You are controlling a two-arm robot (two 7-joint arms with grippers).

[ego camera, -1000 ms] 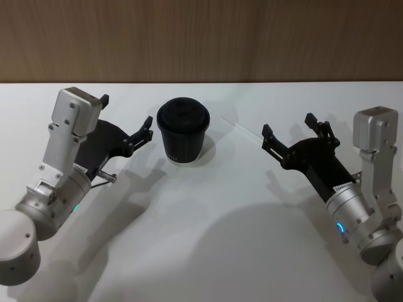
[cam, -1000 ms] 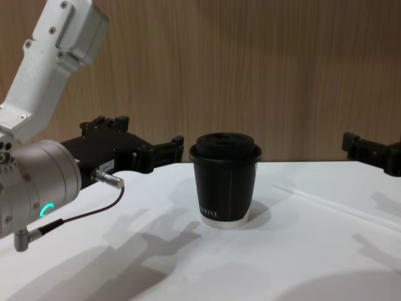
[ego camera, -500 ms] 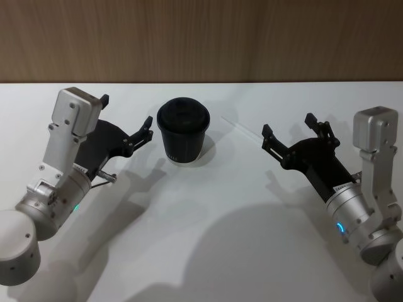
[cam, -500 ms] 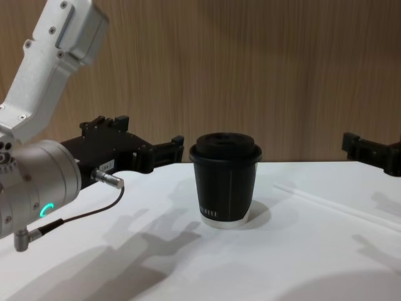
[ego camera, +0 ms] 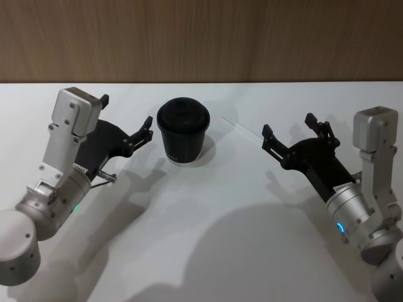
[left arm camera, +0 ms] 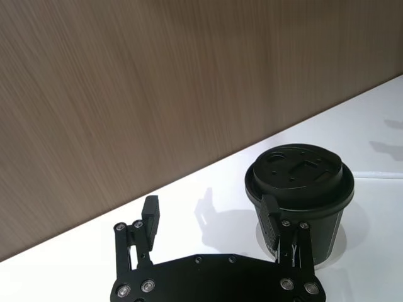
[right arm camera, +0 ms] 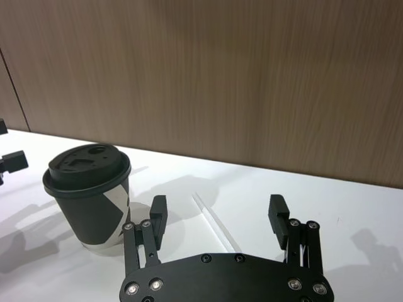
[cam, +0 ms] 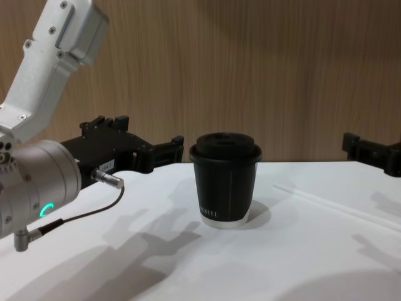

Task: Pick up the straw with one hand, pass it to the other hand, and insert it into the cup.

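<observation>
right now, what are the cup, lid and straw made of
Cup: likely paper, matte black, white bottom rim. Lid: probably moulded plastic, black, faint sheen, raised shapes. Straw: thin, whitish, looks translucent; likely plastic, unsure.

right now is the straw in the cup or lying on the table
Lying on the table. The straw rests flat on the white surface, to the right of the cup, and nothing sticks out of the cup.

Nothing has visibly changed: left gripper (ego camera: 126, 112), right gripper (ego camera: 288, 124), straw (ego camera: 239, 126) and cup (ego camera: 182, 135) show no shift.
</observation>
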